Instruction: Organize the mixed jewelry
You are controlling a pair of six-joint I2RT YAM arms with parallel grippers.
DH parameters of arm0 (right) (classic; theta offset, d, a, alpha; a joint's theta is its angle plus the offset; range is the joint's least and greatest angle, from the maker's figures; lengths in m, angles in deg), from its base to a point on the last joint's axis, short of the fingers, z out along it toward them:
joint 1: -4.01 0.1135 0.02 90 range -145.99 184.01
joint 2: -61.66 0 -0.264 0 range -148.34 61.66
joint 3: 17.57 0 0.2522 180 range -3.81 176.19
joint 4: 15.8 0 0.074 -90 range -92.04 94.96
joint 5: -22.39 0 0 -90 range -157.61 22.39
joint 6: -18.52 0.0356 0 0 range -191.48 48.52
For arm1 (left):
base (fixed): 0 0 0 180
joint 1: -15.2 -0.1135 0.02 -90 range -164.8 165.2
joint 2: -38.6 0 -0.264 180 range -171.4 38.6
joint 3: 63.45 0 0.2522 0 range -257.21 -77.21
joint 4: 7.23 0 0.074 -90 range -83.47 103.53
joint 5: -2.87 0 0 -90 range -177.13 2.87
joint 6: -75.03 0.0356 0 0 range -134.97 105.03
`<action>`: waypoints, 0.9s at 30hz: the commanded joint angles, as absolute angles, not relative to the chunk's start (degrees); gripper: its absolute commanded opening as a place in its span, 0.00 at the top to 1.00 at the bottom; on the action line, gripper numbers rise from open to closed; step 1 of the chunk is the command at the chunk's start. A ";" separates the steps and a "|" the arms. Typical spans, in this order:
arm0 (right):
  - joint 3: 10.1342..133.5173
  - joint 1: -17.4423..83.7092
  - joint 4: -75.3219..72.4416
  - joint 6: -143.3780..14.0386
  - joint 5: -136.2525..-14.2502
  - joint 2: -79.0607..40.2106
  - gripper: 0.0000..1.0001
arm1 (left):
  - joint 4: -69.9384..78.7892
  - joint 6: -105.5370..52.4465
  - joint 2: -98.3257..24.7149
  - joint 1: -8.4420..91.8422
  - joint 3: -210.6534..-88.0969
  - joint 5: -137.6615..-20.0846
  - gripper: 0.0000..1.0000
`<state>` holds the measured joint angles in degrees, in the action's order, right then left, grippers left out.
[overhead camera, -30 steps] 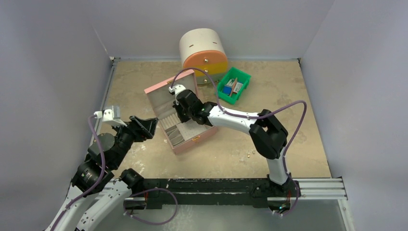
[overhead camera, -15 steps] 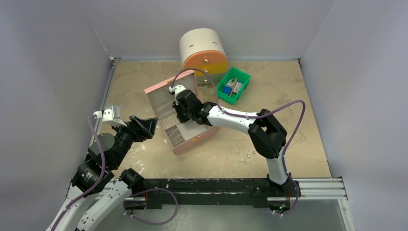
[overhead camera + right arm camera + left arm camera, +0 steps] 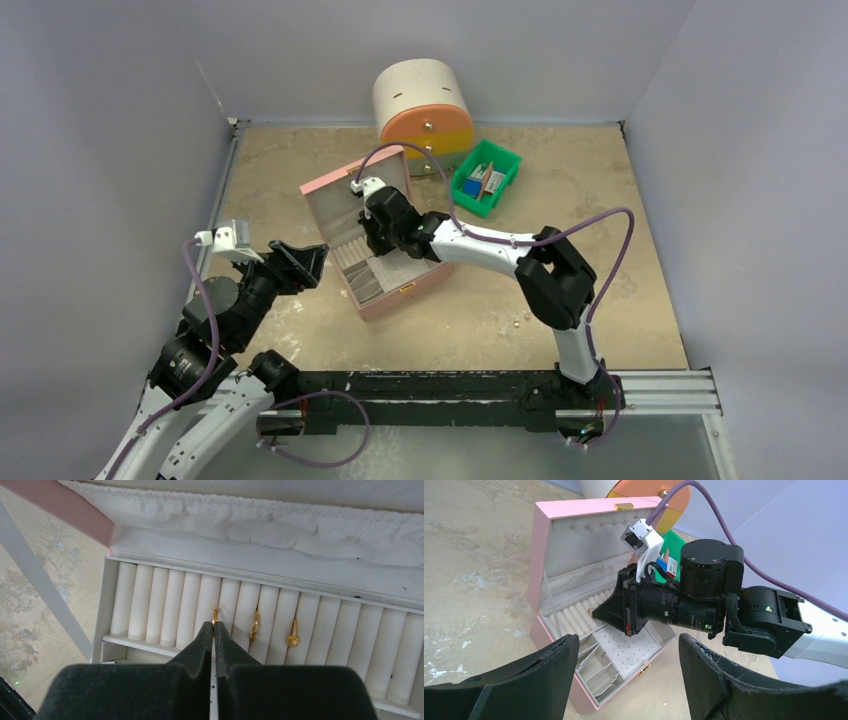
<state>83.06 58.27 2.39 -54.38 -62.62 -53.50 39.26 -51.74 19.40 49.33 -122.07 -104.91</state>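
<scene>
top: overhead, whole table [image 3: 560, 190] | wrists: close-up | shared: pink box [image 3: 402, 293]

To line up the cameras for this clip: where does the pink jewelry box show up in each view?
Top external: the pink jewelry box sits open just left of the picture's centre.
Left wrist: the box stands open, left of centre and filling much of the frame.
Right wrist: its inside fills the picture, with only a strip of pink edge at upper left.
Shared landmark: the row of white ring rolls.

The right hand [image 3: 214, 625] crowds the ring rolls [image 3: 150, 605]; the raised pink lid [image 3: 584, 540] blocks beyond.
</scene>
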 commanded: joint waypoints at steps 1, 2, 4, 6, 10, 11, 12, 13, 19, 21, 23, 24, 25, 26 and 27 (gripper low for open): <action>85.45 58.14 3.08 -52.80 -63.86 -54.91 1.00 | 37.55 -50.49 19.62 48.90 -122.08 -104.45 0.27; 85.48 58.10 3.22 -52.65 -64.14 -55.20 1.00 | 37.55 -50.49 19.62 48.89 -122.06 -104.45 0.27; 85.62 58.13 3.32 -52.51 -64.44 -55.62 1.00 | 37.55 -50.48 19.62 48.86 -122.04 -104.45 0.27; 86.02 58.15 3.58 -52.42 -64.45 -56.12 1.00 | 37.55 -50.49 19.62 48.82 -122.10 -104.37 0.27; 86.75 58.11 3.68 -52.24 -64.33 -57.11 1.00 | 37.55 -50.45 19.62 48.86 -122.17 -104.36 0.27; 86.87 58.12 3.74 -52.24 -64.19 -57.40 1.00 | 37.55 -50.47 19.62 48.86 -122.11 -104.36 0.27; 87.01 58.13 3.84 -52.24 -63.92 -57.56 1.00 | 37.55 -50.40 19.63 48.86 -122.06 -104.36 0.27; 87.13 58.09 3.99 -52.24 -63.69 -57.83 1.00 | 37.55 -50.41 19.64 48.84 -122.13 -104.36 0.27; 86.85 58.11 4.34 -52.33 -62.97 -57.62 0.92 | 37.56 -50.51 19.55 48.82 -122.09 -104.41 0.27; 86.66 58.14 4.23 -52.41 -62.93 -56.86 0.87 | 37.60 -50.48 19.44 48.82 -122.09 -104.36 0.27; 86.47 58.14 4.14 -52.49 -62.46 -55.71 0.83 | 37.62 -50.50 19.35 48.86 -122.12 -104.36 0.27; 86.39 58.15 4.08 -52.50 -62.21 -55.01 0.82 | 37.56 -50.52 19.30 48.82 -122.07 -104.36 0.27; 86.22 58.10 4.03 -52.50 -62.18 -54.28 0.81 | 37.56 -50.55 19.27 48.81 -122.11 -104.43 0.27; 86.09 58.13 4.03 -52.50 -62.19 -53.53 0.80 | 37.55 -50.49 19.27 48.86 -122.05 -104.45 0.27; 85.89 58.15 3.95 -52.52 -62.12 -52.64 0.79 | 37.55 -50.49 19.26 48.86 -122.07 -104.45 0.27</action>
